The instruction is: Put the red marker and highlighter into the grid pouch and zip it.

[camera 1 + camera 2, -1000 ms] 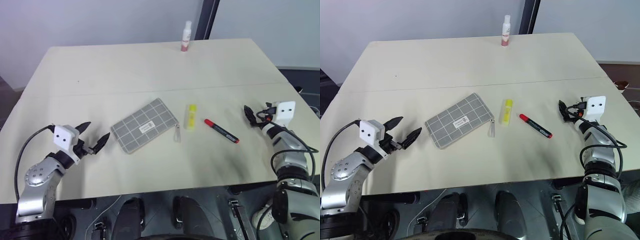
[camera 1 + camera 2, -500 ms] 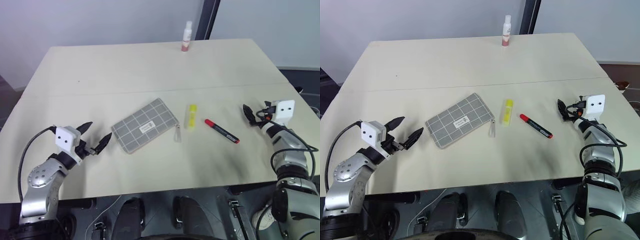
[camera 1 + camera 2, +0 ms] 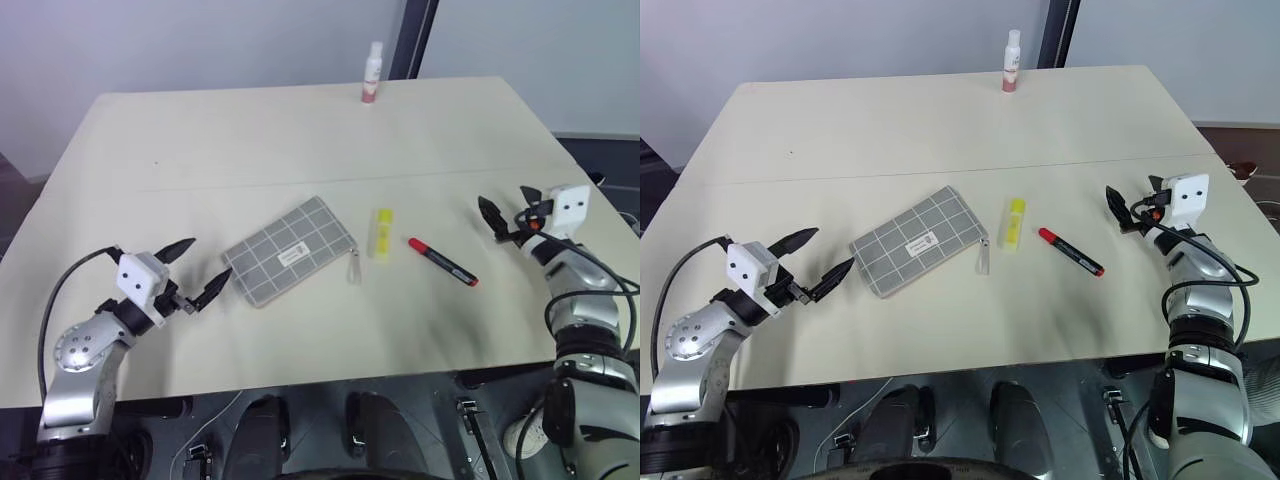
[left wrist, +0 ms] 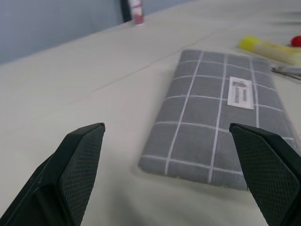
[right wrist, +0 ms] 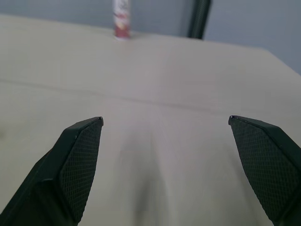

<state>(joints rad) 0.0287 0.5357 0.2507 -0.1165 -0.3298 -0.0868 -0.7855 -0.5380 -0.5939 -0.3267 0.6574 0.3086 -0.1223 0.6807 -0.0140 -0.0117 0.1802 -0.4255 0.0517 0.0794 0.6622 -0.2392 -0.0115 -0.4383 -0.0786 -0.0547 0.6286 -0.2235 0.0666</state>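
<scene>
The flat grey fabric grid pouch lay mid-table on the broad beige table, its zip apparently closed. Right of it lay the slim red-capped black marker, then the stubby yellow highlighter between them. Both the left gripper and right gripper stood wide, empty. Best to pin the pouch before pulling its pale cord.

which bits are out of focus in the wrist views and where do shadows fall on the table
Left wrist view: the grid pouch is sharp, while the highlighter and the far bottle are soft. Right wrist view: the bottle is blurred. Left eye view: a soft dark shadow lies on the table near the front edge, below the red marker.
</scene>
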